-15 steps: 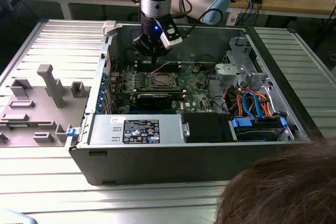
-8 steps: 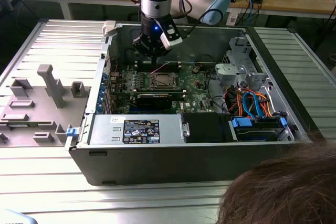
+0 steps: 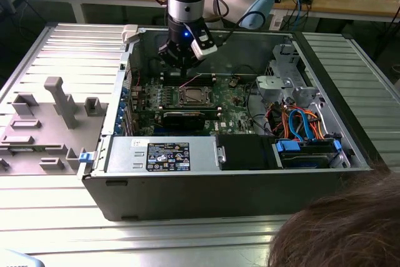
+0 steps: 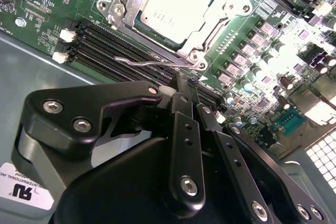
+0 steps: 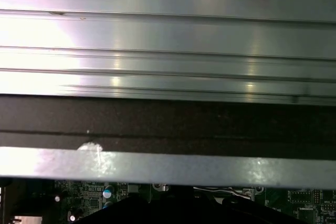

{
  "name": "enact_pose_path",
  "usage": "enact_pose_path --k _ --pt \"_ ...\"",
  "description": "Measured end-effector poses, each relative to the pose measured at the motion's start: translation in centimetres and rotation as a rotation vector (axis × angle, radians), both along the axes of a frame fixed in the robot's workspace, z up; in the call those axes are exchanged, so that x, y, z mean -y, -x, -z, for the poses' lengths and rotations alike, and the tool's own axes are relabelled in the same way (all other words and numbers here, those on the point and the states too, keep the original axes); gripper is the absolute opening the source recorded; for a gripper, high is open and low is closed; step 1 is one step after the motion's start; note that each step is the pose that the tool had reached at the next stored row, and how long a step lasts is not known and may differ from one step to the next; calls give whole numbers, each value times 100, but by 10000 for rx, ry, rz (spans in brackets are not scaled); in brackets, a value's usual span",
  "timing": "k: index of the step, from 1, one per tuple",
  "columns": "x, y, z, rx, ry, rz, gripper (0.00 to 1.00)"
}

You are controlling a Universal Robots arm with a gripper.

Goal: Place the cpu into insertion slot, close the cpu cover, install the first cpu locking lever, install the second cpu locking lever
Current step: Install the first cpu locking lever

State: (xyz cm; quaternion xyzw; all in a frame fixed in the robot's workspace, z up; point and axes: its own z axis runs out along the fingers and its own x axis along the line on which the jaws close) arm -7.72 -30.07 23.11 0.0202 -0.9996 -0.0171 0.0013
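The cpu (image 4: 176, 3), pale and silvery, lies in the insertion slot (image 3: 190, 96) on the green motherboard inside the open computer case. The cpu cover (image 4: 218, 13), a silvery frame, lies flat over the chip's edges. One thin wire locking lever (image 4: 152, 60) runs along the socket's side by the black memory slots; in the exterior view this locking lever (image 3: 190, 80) slants up off the board. My gripper (image 4: 189, 83) hovers just beyond that lever, fingers together and holding nothing. Seen from outside, the gripper (image 3: 181, 65) hangs above the socket's far edge.
The case's metal walls (image 3: 125, 92) box in the board. A drive cage (image 3: 284, 79) and coloured cables (image 3: 300, 123) fill the exterior view's right side. A grey fixture (image 3: 59, 101) sits on the ribbed table at the left. A person's hair (image 3: 344, 223) shows at the lower right.
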Motion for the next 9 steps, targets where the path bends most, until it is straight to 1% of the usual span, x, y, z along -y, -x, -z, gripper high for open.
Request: enact_pose_path --k 9 --pt "0 -11 10 0 0 0 11"
